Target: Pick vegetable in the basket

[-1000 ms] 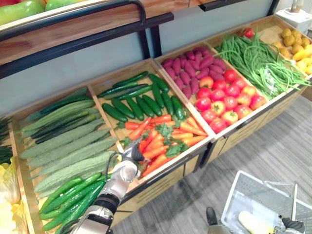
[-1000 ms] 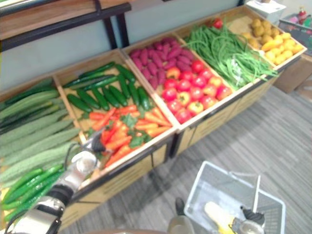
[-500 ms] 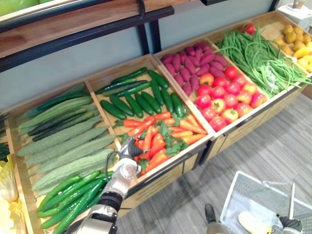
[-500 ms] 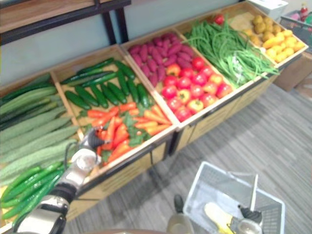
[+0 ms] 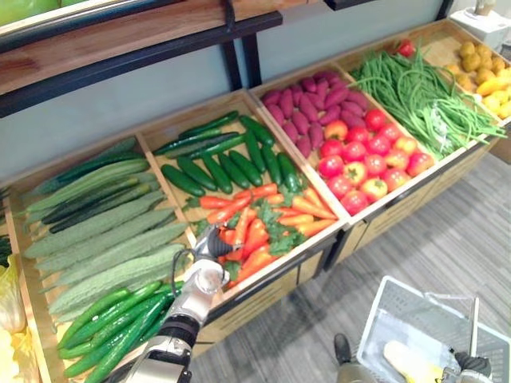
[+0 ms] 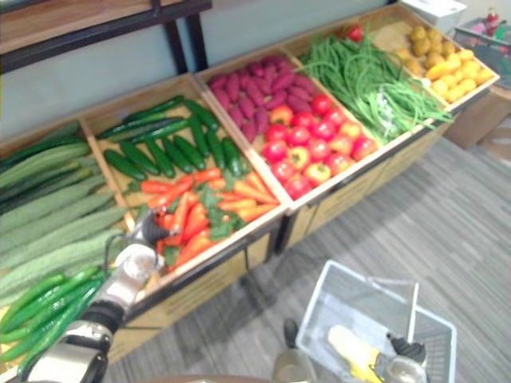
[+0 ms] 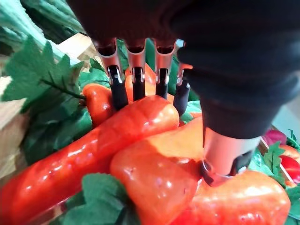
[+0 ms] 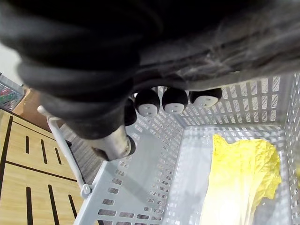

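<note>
My left hand reaches into the bin of orange carrots at its front left corner. In the left wrist view its fingers point straight down behind a glossy carrot, and the thumb rests on the near side of another carrot. The hand is open. My right hand is low at the right, shut on the handle of a white mesh basket. A pale yellow cabbage lies in the basket.
The wooden stand holds bitter gourds, dark cucumbers, purple sweet potatoes, red tomatoes, green beans and yellow produce. A dark-railed shelf runs above. Grey plank floor lies before the stand.
My left hand has moved only a little over the carrots. The view has shifted slightly. The right hand still holds the basket.
</note>
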Motion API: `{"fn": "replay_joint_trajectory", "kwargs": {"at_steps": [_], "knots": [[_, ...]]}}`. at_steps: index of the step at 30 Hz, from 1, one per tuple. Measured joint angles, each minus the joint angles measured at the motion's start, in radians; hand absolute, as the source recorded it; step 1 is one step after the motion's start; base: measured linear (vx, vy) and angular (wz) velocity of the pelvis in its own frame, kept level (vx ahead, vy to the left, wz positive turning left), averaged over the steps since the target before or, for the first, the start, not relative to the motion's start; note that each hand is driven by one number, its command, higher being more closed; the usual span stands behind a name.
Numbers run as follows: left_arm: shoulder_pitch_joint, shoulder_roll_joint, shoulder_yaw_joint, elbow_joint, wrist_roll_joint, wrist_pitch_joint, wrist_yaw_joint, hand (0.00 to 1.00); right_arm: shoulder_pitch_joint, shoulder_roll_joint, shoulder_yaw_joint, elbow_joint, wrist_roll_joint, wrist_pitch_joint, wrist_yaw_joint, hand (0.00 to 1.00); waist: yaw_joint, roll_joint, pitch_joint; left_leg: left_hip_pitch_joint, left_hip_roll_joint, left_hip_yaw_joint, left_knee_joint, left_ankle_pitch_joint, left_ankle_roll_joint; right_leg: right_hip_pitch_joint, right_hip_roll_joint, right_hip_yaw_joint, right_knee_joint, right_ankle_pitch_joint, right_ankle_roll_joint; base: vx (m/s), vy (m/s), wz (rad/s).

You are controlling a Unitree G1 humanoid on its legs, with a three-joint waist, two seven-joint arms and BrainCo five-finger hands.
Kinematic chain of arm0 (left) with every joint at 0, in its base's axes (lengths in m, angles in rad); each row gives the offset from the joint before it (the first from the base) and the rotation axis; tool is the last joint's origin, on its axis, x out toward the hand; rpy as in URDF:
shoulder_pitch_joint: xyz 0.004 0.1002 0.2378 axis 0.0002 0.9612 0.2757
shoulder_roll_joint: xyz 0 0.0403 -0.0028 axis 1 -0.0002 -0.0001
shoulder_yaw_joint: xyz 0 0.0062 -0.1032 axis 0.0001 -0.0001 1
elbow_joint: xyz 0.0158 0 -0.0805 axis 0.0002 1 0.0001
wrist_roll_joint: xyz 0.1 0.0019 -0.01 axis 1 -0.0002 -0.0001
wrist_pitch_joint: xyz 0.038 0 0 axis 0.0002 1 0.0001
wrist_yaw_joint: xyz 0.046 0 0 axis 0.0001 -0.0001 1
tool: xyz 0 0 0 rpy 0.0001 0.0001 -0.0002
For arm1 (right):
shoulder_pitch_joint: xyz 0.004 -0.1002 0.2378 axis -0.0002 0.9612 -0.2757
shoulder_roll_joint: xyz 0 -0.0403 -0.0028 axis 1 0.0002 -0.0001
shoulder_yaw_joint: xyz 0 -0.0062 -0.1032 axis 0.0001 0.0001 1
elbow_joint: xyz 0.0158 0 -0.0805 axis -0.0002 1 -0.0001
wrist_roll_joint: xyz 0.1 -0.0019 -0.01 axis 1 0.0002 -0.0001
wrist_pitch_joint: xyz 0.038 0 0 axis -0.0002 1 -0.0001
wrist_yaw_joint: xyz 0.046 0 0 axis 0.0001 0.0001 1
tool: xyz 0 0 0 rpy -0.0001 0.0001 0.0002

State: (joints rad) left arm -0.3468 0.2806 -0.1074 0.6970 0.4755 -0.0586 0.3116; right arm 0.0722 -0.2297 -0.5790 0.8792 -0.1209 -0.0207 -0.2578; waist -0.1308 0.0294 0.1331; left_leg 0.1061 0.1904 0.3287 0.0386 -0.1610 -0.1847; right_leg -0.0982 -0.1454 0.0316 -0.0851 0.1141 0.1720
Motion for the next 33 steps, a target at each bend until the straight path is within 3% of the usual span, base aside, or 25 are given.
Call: {"fn": "replay_joint_trajectory", "kwargs": {"at_steps": [5,19,20,28,33], "knots": [[0.031,0.022,0.001,-0.123,0.000,0.002,-0.002,1.00,0.001,0.004,0.000,0.001,0.000,-0.001,0.000,1.00,0.001,-0.012,0.007,0.001,0.001,-0.021,0.000,0.000,0.000,0.010,-0.001,-0.011,0.000,0.000,0.000,0.01,-0.013,0.06],[0.119,0.067,-0.006,-0.363,0.000,-0.029,-0.014,1.00,0.011,0.011,0.039,0.001,-0.003,-0.003,0.009,1.00,0.027,0.000,-0.002,0.002,-0.001,-0.044,0.017,0.000,0.001,0.033,-0.010,-0.031,0.003,0.001,-0.001,0.00,-0.007,0.04],[0.120,0.067,-0.006,-0.364,0.000,-0.029,-0.015,0.00,0.011,0.012,0.041,0.001,-0.009,-0.003,0.012,1.00,0.028,0.001,-0.002,0.002,-0.001,-0.044,0.018,0.000,0.001,0.033,-0.010,-0.032,0.003,0.001,0.000,0.00,0.000,0.00],[0.126,0.058,-0.006,-0.330,-0.002,-0.025,-0.035,0.00,0.009,0.012,0.051,0.000,-0.035,-0.003,0.022,1.00,0.033,0.002,-0.017,-0.003,-0.002,-0.052,0.016,0.000,0.002,0.033,-0.011,-0.037,-0.003,0.003,0.001,0.00,0.000,0.00],[0.124,0.001,-0.004,-0.217,0.000,0.019,-0.032,0.00,0.006,0.013,0.057,0.000,-0.036,-0.003,0.022,1.00,0.031,0.001,-0.018,-0.005,-0.003,-0.054,0.015,0.000,0.002,0.033,-0.012,-0.038,-0.007,0.003,0.001,0.00,0.000,0.00]]}}
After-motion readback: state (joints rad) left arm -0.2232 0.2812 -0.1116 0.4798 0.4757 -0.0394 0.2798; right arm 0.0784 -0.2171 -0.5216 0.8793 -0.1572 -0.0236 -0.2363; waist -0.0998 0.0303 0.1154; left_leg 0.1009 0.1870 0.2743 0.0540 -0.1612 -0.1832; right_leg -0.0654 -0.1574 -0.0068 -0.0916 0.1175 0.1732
